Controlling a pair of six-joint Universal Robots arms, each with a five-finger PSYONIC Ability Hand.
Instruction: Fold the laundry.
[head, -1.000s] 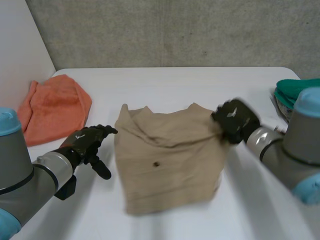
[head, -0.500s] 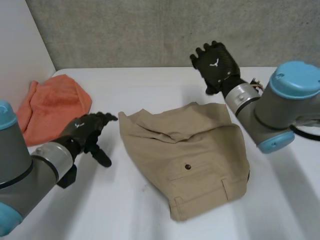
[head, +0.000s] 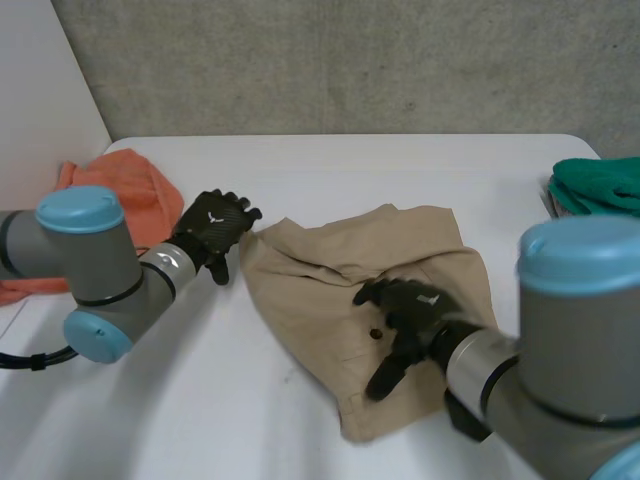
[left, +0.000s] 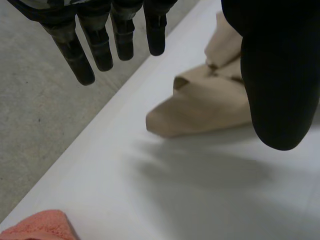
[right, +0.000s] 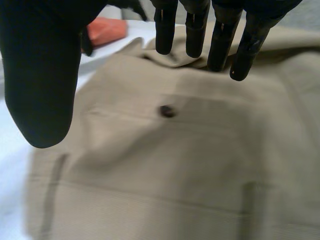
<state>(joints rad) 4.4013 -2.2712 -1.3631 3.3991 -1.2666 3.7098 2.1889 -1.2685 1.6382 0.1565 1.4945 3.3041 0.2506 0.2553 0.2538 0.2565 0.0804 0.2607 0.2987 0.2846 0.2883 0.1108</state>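
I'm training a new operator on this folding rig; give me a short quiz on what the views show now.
1. True or false: the right hand clutches the crumpled beige cotton shorts.
2. The orange terry towel lies nearest: A) the left hand, B) the right hand, C) midway between both.
3. Fill in: by the right hand, the shorts show a dark round ___.
Key: 1 false, its fingers are straight and open; 2 A; 3 button.
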